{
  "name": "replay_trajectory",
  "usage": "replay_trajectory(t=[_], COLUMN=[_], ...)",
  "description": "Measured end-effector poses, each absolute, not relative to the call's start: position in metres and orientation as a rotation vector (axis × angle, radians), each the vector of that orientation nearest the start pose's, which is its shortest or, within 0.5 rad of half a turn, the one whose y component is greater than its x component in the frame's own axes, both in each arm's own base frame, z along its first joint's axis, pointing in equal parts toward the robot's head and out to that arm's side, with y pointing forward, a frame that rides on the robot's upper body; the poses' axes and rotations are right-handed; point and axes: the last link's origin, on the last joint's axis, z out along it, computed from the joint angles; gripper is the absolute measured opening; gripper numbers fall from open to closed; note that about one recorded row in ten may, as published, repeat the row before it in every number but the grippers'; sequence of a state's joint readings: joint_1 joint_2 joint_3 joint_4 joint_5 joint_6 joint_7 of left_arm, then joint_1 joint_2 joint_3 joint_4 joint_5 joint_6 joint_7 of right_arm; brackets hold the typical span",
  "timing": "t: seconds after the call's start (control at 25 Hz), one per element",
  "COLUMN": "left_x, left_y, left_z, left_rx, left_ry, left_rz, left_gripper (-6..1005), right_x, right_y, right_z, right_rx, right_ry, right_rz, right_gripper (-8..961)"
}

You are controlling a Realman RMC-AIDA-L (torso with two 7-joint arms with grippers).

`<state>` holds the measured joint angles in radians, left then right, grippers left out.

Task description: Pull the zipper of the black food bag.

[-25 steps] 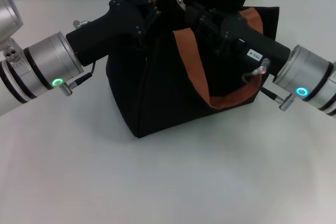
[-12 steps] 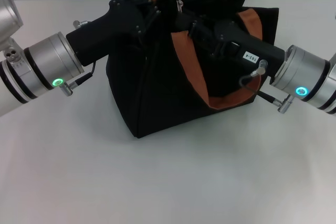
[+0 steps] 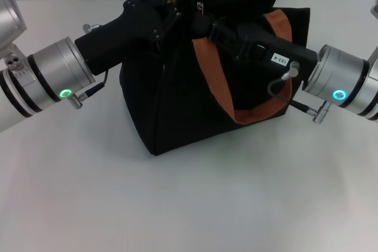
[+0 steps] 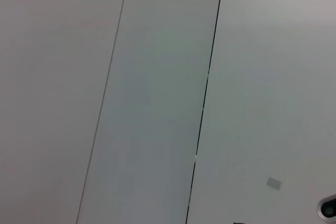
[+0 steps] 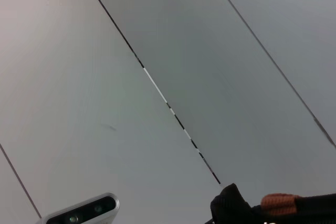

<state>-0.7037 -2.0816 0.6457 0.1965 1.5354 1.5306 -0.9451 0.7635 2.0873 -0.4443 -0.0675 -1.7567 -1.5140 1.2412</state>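
The black food bag [image 3: 177,104] stands upright in the middle of the table, with an orange-brown handle [image 3: 215,69] draped down its front. A small silver zipper [image 3: 200,7] pull shows on the bag's top edge. My left gripper [image 3: 173,9] rests against the bag's top left corner, next to the other handle. My right gripper [image 3: 199,20] reaches in from the right across the bag's top, its tip just below the silver pull. Both are black against the black fabric. The right wrist view catches only a bit of the bag [image 5: 231,205] and a handle [image 5: 281,201].
The bag sits on a pale table [image 3: 189,205] with open surface in front and to both sides. A grey wall lies behind the bag. Both wrist views look mostly at grey wall panels.
My right arm has slid to the left along the bag's top, its tip still close to the silver pull. The left arm and the bag have stayed put.
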Motion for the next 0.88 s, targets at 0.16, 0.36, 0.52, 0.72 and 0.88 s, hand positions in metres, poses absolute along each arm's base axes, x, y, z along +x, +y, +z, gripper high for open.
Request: replay_trajectory(t=[0.16,0.36,0.52,0.72,0.88], left_x=[-0.1996,-0.1998,-0.2009,-0.2017,-0.2025], left_y=[0.3573,0.3575,0.3573,0.3570,0.3567], left_z=[-0.0303,-0.0303,-0.0304,-0.0304,-0.0305], left_rx=[-2.400,-2.399,-2.397,-2.394,-2.393], left_ry=[-0.405,-0.406,-0.402,-0.398,-0.400], left_rz=[-1.272,-1.270,-1.264,-1.259,-1.257], left_gripper=[23,23,23,23,22], right_x=[0.1890,0.1883,0.1879,0.1866,0.1874], right_y=[0.3499,0.3505,0.3501,0.3495,0.3487], right_z=[-0.0560,-0.0557,-0.0554,-0.0536,-0.0536], right_rx=[-2.451,-2.456,-2.473,-2.485,-2.485], right_ry=[0.919,0.952,1.005,1.018,1.027], right_rz=[1.410,1.414,1.414,1.427,1.429], right_gripper=[189,209,226,247,263])
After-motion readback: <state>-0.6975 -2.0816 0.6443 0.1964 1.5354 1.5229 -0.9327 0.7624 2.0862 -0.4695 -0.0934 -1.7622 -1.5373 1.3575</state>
